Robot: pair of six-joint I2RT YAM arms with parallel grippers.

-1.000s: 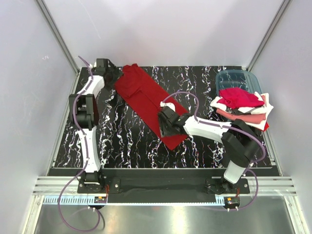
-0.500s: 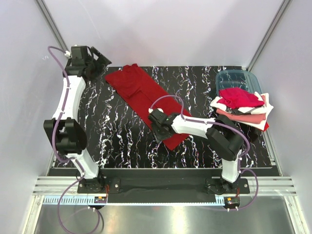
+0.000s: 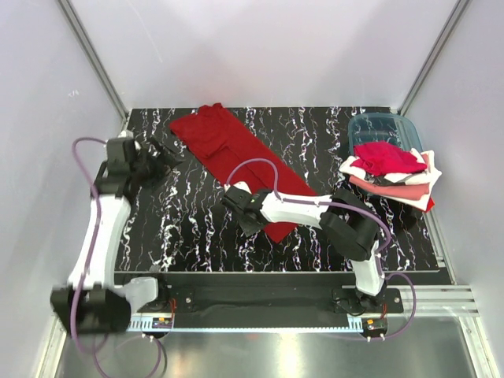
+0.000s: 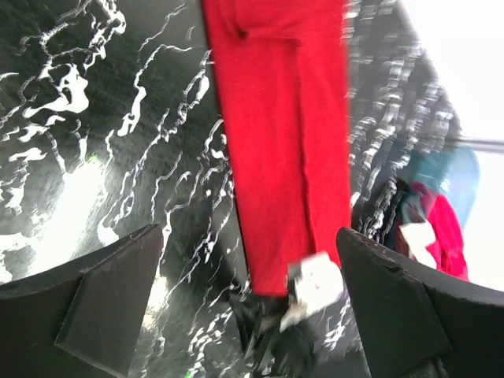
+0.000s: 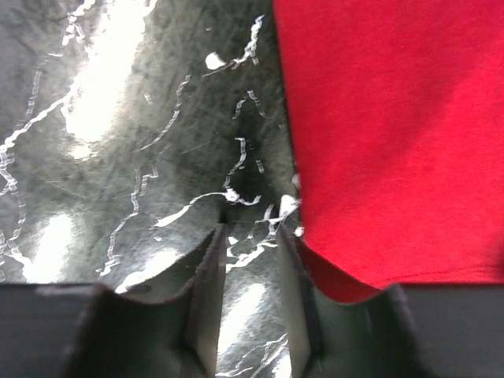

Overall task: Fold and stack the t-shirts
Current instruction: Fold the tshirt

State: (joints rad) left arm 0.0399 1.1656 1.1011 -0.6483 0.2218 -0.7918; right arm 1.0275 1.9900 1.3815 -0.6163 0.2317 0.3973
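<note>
The red shirt (image 3: 240, 161) lies flat as a long folded strip. It runs slantwise from near the far-left corner of the surface (image 3: 197, 228) to its middle, with one end pointing at the near edge. The right jaws sit low at the left side of that near end. Their fingers (image 5: 206, 303) stand narrow but apart, with only bare surface (image 5: 118, 157) between them and the shirt's edge (image 5: 394, 142) just beside one finger. The left jaws hang over the left edge of the surface, well apart from the shirt (image 4: 283, 134). They are spread wide, with nothing between the fingers (image 4: 102, 307).

The bin (image 3: 382, 126) stands in the far-right corner. A pile (image 3: 390, 177) of red, white and pink shirts covers its near end and spills toward the right edge. Whether the pile rests inside the bin or only against it cannot be told.

Half a second ago the left arm (image 3: 102, 228) was over the far-left corner; it is now nearer along the left edge. The right jaws were a little further right, over the cloth's edge. Shirt, pile and bin lie as before.
</note>
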